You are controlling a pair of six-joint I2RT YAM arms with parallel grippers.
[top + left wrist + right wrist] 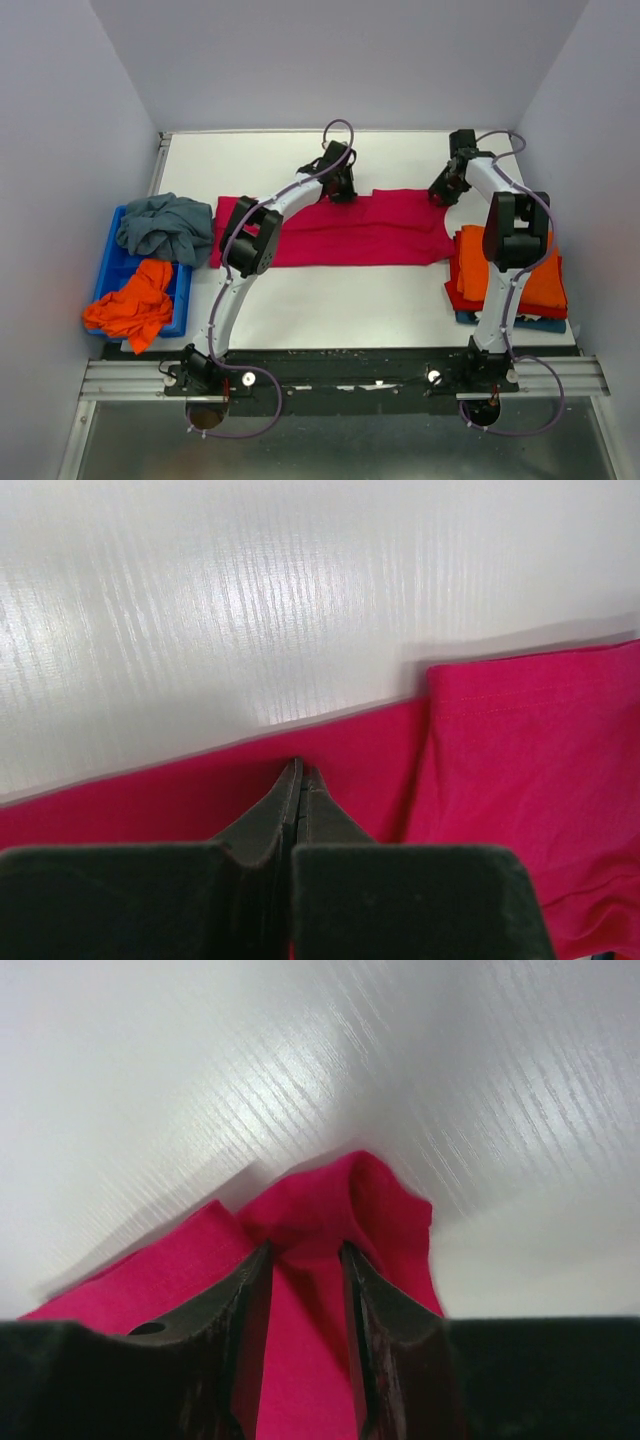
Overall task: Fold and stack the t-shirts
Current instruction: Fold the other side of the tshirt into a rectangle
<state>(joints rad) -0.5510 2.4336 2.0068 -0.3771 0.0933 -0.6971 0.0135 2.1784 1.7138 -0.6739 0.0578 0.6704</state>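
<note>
A crimson t-shirt lies in a long folded band across the middle of the white table. My left gripper is at its far edge, a little right of centre. In the left wrist view the left gripper is shut with its tips on the shirt's far hem and a sliver of red between the fingers. My right gripper is at the shirt's far right corner. In the right wrist view the right gripper is partly open and opening over the crimson cloth, which lies on the table.
A blue bin at the left holds a crumpled grey-blue shirt and an orange shirt. At the right, folded orange and red shirts are stacked on a folded blue shirt. Walls close in the sides and back.
</note>
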